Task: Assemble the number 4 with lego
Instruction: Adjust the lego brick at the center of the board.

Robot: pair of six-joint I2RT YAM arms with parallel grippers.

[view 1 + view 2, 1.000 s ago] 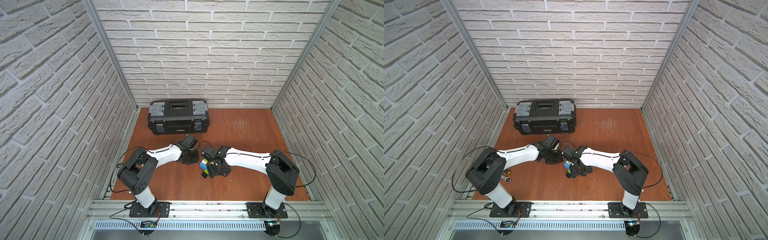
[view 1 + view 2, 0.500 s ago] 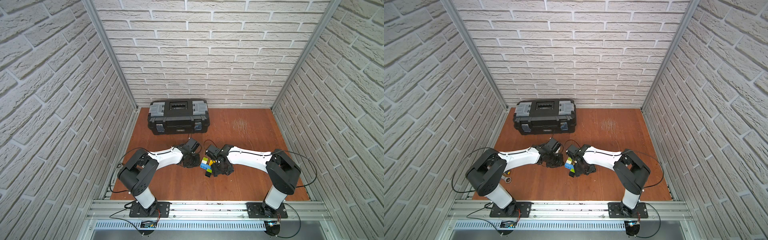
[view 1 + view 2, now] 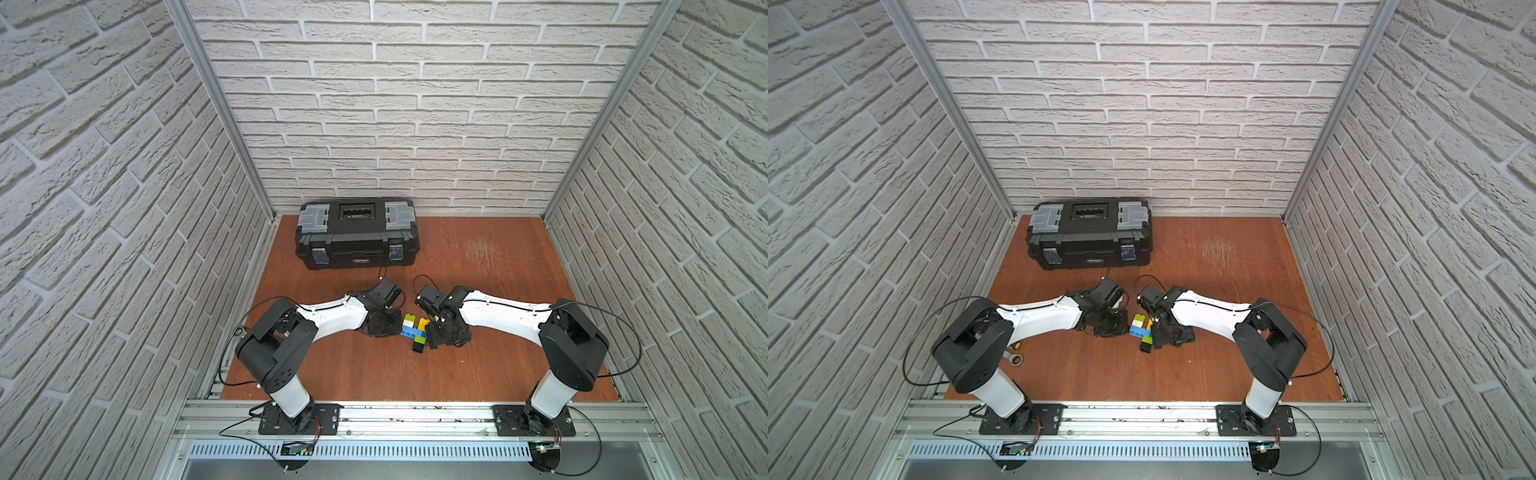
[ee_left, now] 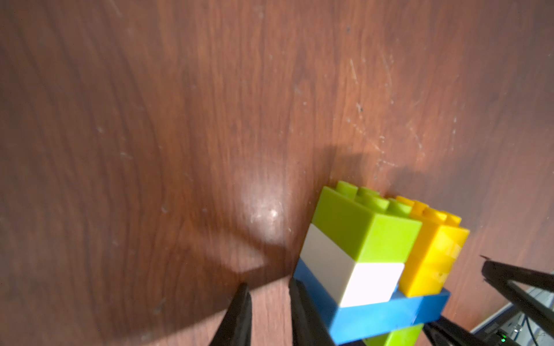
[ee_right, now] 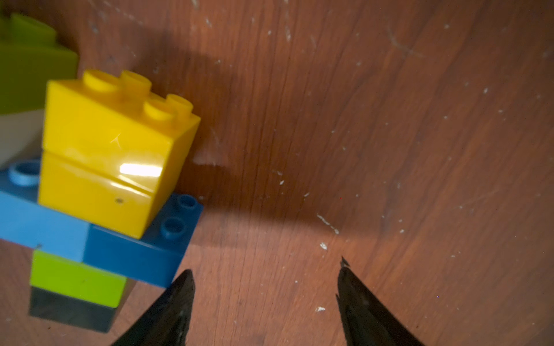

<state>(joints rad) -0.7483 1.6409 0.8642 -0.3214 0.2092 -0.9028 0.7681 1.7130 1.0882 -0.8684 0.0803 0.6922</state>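
Where brick walls [image 3: 415,104] enclose scratched wooden floor [image 3: 478,257] — lego [image 3: 411,331] mid-floor | toolbox [image 3: 356,245] rear

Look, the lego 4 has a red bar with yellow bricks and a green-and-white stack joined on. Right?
No: the bar is blue, not red, as the right wrist view shows. The yellow bricks and green-and-white stack are joined to it.

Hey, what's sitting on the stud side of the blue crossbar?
On the blue crossbar a white brick carries a lime green brick; beside them stand two stacked yellow bricks. A few crossbar studs show bare; those beneath the bricks are covered.
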